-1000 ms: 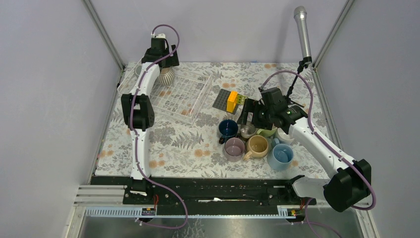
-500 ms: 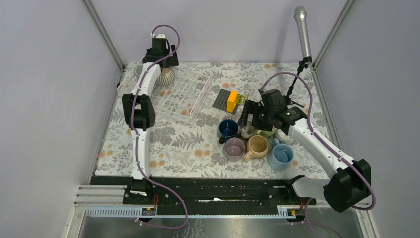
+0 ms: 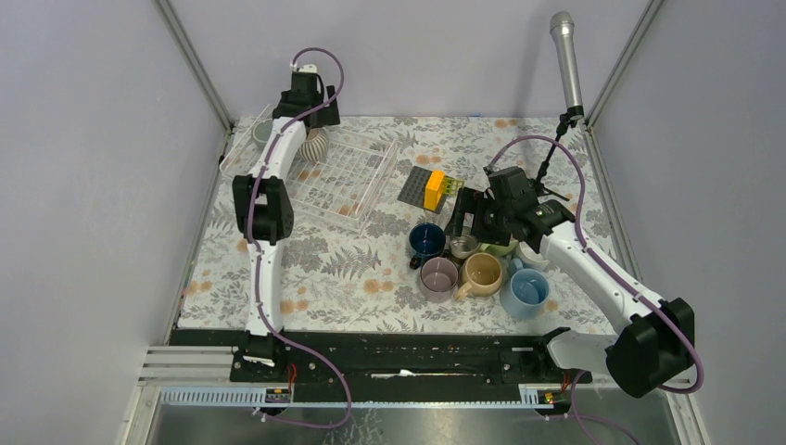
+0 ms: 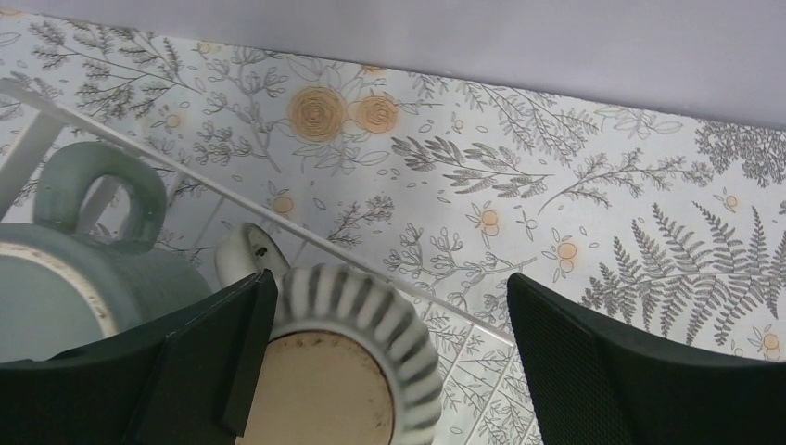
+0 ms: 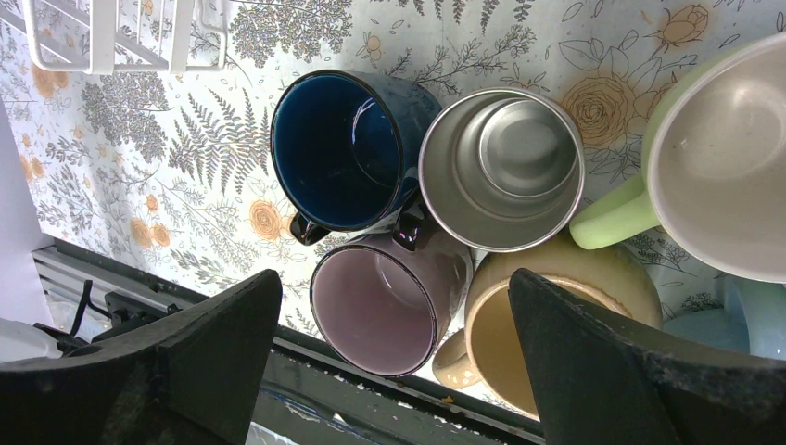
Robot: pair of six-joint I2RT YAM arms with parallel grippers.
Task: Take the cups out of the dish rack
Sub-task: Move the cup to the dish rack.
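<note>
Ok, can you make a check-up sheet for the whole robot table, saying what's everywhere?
Surface: table covered by a flowery cloth.
Job's things: dish rack at the far left holds a ribbed mug and a grey mug. The navy mug, steel mug, mauve mug, tan mug, pale green mug and light blue mug stand bunched on the cloth at the right.
Clutter: studded plate with a yellow block and a green block.
Claws: left claw open over the ribbed mug; right claw open above the bunch; neither holds anything.
Cables: purple cable loops along each arm.
Surroundings: pale walls; silver microphone on a stand.
</note>
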